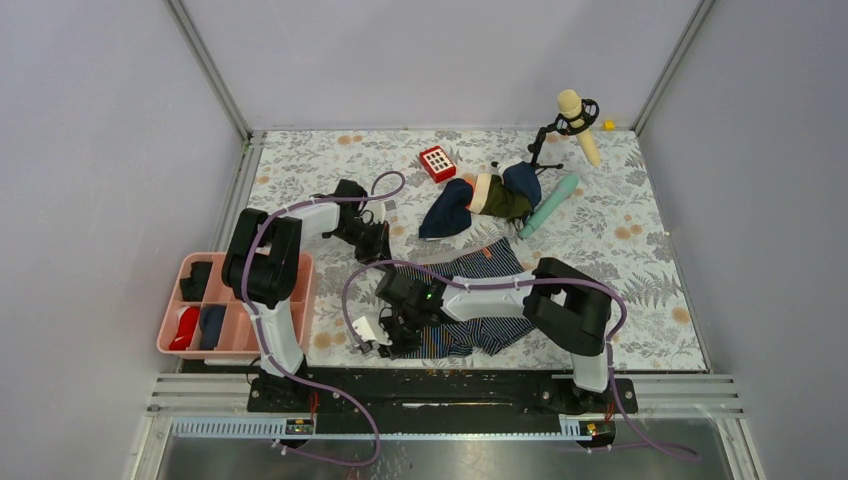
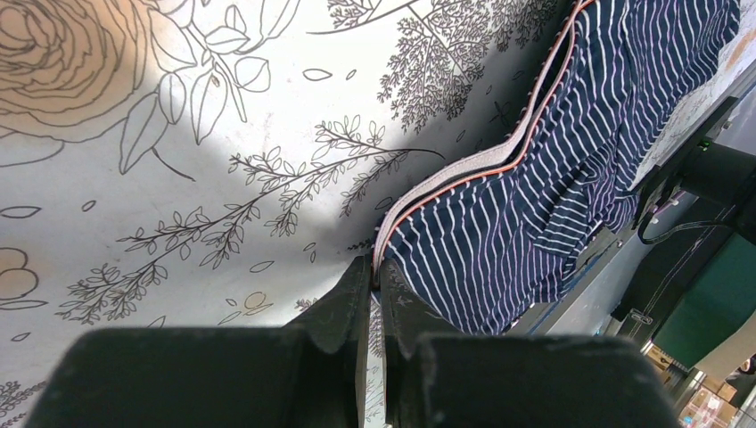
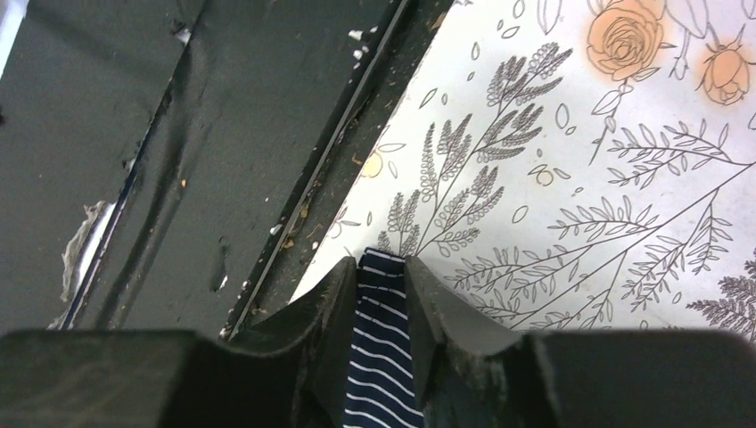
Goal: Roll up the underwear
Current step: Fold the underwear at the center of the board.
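Note:
The underwear (image 1: 485, 262), navy with thin pale stripes, lies crumpled at the near middle of the floral table, partly under my right arm. My left gripper (image 1: 376, 250) is at the cloth's left far corner. In the left wrist view the left gripper (image 2: 374, 266) is shut on the pale, orange-trimmed waistband edge of the underwear (image 2: 535, 178). My right gripper (image 1: 386, 338) is low at the near left of the cloth, by the table's front edge. In the right wrist view the right gripper (image 3: 382, 263) is closing on a striped fold of the underwear (image 3: 379, 357).
A pink tray (image 1: 300, 300) with compartments stands at the left. A plain navy cloth (image 1: 447, 210), a dark green and tan garment (image 1: 500, 197), a teal cylinder (image 1: 548, 205), a red block (image 1: 437, 162) and a microphone on a stand (image 1: 575, 112) lie further back. The black front rail (image 3: 178, 134) runs next to the right gripper.

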Controlling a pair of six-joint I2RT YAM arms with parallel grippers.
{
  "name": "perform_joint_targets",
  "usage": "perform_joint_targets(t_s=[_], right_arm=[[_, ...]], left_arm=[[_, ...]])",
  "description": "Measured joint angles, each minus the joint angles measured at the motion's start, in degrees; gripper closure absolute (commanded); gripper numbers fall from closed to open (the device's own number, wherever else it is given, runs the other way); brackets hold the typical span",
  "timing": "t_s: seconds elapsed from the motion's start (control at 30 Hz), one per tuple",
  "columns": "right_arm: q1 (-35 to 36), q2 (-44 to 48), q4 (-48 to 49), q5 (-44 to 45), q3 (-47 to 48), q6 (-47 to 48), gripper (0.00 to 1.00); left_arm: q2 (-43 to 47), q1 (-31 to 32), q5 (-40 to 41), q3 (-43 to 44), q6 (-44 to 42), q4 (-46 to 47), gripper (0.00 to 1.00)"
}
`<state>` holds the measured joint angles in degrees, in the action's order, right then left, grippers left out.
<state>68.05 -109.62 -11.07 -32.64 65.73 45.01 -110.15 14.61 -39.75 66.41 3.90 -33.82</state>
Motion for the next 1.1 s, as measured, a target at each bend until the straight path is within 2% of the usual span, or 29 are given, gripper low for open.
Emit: perform_joint_targets(t_s=[0.07, 0.13, 0.27, 0.43, 0.7, 0.9, 1.1], right_arm=[[0.0, -0.6, 0.4, 0.0, 0.6, -0.6, 0.77], [0.0, -1.1, 1.4, 0.1, 1.0, -1.2, 0.89], [0.0, -1.5, 3.1, 0.3, 1.0, -3.1, 1.0], [0.1, -2.1, 8.0, 0.3, 1.8, -10.1, 1.0], [0.0, -2.0, 21.8, 0.2, 6.7, -22.7, 1.0], [-2.2, 1.5, 22.9, 0.9, 5.7, -24.2, 1.0], [-5.8, 12.9, 22.1, 3.2, -2.9, -23.9, 1.0]], left_arm=[[-0.1, -0.1, 0.0, 0.0, 0.0, 0.0, 1.0], [-0.3, -0.1, 0.0, 0.0, 0.0, -0.1, 1.0], [-0.5, -0.5, 0.0, 0.0, 0.0, -0.5, 1.0], [-0.3, -3.5, 0.2, 0.7, 0.1, -1.2, 1.0], [5.0, -10.7, 0.9, 3.6, 0.2, -3.6, 1.0], [8.8, -10.3, -0.5, 8.8, 2.6, -4.0, 1.0], [8.7, -7.0, -1.0, 9.6, 9.4, -1.1, 1.0]])
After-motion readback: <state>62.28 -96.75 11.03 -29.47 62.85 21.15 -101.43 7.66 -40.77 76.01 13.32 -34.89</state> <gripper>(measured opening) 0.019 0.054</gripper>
